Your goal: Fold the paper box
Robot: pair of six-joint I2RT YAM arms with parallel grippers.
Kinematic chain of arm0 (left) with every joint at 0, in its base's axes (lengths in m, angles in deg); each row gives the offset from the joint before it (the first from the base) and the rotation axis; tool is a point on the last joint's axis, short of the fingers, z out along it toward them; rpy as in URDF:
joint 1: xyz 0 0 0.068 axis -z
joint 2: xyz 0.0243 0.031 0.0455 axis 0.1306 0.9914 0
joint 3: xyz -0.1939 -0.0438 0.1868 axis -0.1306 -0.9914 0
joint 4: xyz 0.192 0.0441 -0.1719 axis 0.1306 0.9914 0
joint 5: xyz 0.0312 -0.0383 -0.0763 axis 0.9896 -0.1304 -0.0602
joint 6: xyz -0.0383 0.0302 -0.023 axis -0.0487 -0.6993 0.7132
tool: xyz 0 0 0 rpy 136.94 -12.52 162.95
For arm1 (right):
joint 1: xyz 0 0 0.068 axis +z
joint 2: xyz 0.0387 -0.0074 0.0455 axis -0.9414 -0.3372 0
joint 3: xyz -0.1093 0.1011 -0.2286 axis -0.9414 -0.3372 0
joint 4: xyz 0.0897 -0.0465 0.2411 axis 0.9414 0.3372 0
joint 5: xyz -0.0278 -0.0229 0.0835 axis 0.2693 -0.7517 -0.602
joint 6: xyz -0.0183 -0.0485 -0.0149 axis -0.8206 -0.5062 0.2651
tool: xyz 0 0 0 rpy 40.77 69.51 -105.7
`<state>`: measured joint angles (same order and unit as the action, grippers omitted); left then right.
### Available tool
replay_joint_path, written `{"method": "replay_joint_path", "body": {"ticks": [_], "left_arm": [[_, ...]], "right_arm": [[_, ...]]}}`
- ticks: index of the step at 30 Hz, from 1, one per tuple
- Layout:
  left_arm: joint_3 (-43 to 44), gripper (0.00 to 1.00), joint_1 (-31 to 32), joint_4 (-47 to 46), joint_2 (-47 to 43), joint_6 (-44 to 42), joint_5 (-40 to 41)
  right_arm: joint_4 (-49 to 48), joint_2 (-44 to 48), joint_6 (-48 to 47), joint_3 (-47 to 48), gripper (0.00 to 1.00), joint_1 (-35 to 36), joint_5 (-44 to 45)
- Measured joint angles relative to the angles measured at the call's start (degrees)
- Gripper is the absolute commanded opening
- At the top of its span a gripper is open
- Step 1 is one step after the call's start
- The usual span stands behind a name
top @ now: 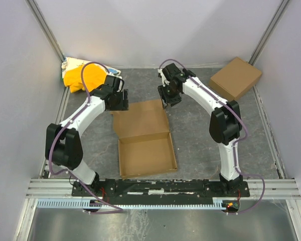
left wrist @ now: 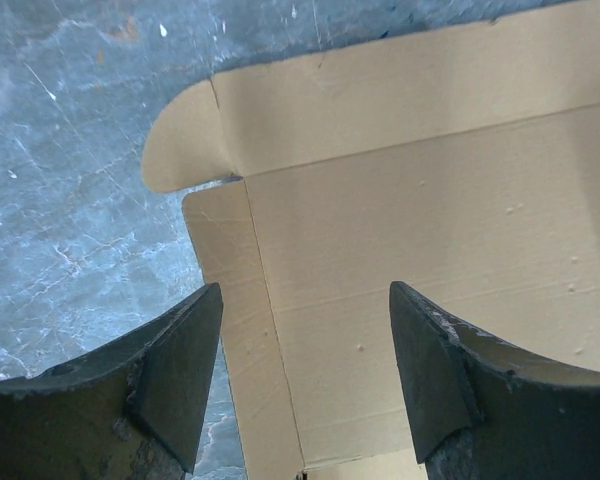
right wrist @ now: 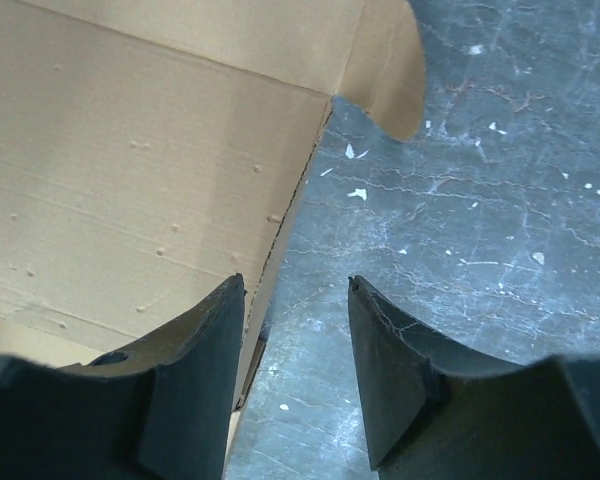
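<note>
The paper box (top: pixel 146 156) lies mid-table, a plain brown mailer. Its near half is formed into a shallow tray with raised walls. Its lid (top: pixel 140 119) is open toward the far side. My left gripper (top: pixel 119 100) hovers at the lid's far left corner. In the left wrist view the open left gripper (left wrist: pixel 305 300) stands over the lid's side flap (left wrist: pixel 225 300), below a rounded tab (left wrist: pixel 180 150). My right gripper (top: pixel 169 98) is at the lid's far right corner. The open right gripper (right wrist: pixel 295 290) straddles the lid's right edge (right wrist: pixel 280 240), with nothing between its fingers.
A second closed brown box (top: pixel 236 78) sits at the back right. A yellow-and-white cloth bundle (top: pixel 83 75) lies at the back left, behind my left arm. White walls enclose the grey tabletop (top: pixel 200 145) on three sides.
</note>
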<state>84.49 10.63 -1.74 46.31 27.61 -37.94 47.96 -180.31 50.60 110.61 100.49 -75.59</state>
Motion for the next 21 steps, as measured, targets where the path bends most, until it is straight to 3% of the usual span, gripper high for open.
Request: {"method": "replay_joint_path", "body": {"ticks": [12,15,21], "left_arm": [[-0.5,0.73,-0.2,2.2,2.8,-0.6,-0.6],[-0.5,0.73,-0.2,2.1,3.4,-0.6,-0.6],[-0.6,0.71,-0.2,1.5,7.1,-0.6,-1.0]], "right_arm": [[4.3,-5.4,-0.5,3.6,0.39,0.0,-2.4],[4.4,-6.9,-0.6,4.2,0.32,0.0,-2.5],[4.8,-8.3,-0.7,4.4,0.09,0.0,-2.0]]}}
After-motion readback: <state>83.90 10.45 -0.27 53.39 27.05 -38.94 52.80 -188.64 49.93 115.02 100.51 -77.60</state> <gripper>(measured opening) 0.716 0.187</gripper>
